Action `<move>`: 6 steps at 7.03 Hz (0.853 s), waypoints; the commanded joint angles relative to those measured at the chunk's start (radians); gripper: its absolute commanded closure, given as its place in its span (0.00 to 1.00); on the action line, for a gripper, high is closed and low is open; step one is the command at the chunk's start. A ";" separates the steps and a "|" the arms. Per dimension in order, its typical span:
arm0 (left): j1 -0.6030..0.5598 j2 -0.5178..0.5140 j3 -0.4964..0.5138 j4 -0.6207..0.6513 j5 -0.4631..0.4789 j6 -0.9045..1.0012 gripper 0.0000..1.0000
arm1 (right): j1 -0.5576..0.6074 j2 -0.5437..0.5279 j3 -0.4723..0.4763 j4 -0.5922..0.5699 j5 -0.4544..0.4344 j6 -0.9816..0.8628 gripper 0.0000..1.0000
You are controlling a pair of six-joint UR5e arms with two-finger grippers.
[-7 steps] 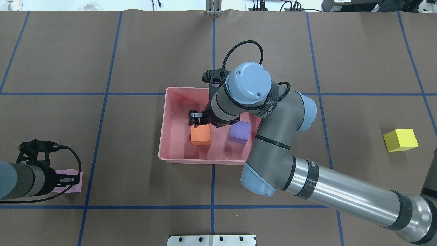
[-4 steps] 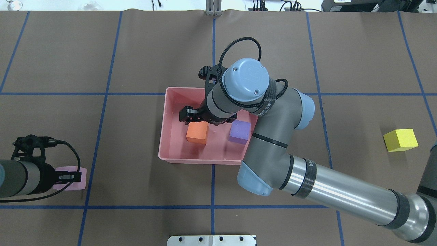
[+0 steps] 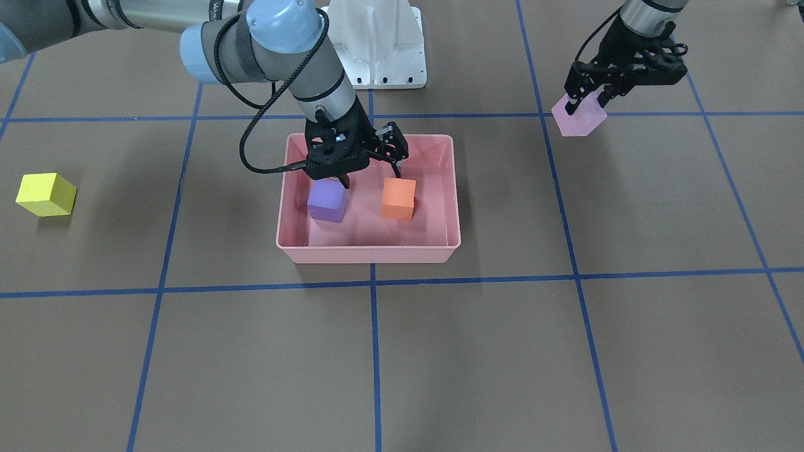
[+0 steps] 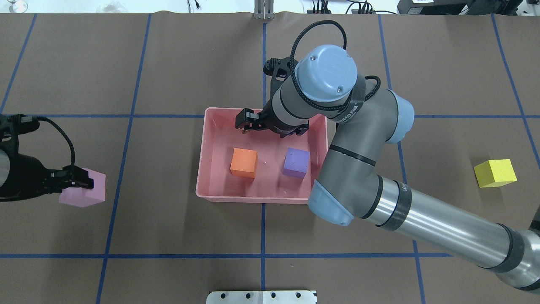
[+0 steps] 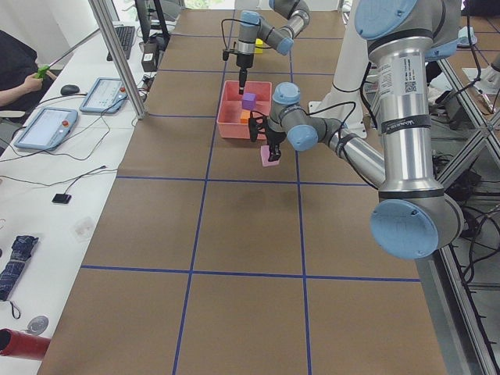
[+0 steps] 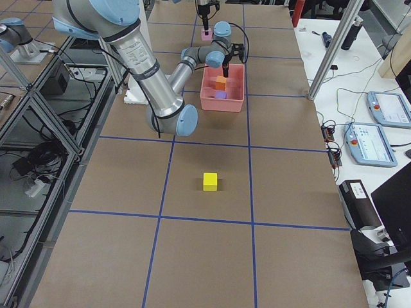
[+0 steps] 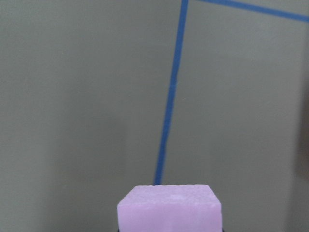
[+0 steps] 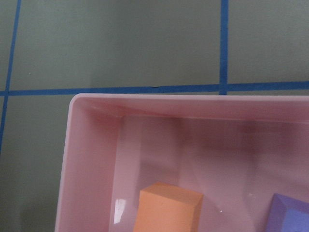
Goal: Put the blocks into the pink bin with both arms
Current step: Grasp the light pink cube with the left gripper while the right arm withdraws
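Note:
The pink bin stands at the table's middle. The orange block and the purple block lie inside it, apart from each other. My right gripper hangs open and empty above the bin's robot-far part; its wrist view shows the bin's rim, the orange block and the purple block. My left gripper is shut on the light pink block, held off the table at the left. The yellow block lies alone at the far right.
The white robot base stands behind the bin, and its plate shows at the table's near edge. Blue tape lines grid the brown table. My right arm's forearm stretches over the table's right front.
My right gripper has let go of the orange block, risen and moved toward the bin's far wall. My left gripper has lifted the light pink block off the table.

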 commanded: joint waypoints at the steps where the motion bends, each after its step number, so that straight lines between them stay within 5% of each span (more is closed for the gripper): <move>1: -0.068 -0.194 0.021 0.080 -0.091 -0.052 1.00 | 0.060 -0.099 0.144 -0.097 0.004 -0.007 0.01; 3: -0.065 -0.450 0.131 0.151 -0.090 -0.220 1.00 | 0.155 -0.185 0.165 -0.097 0.050 -0.135 0.01; 6: 0.001 -0.616 0.242 0.154 -0.034 -0.314 1.00 | 0.308 -0.314 0.148 -0.100 0.133 -0.385 0.01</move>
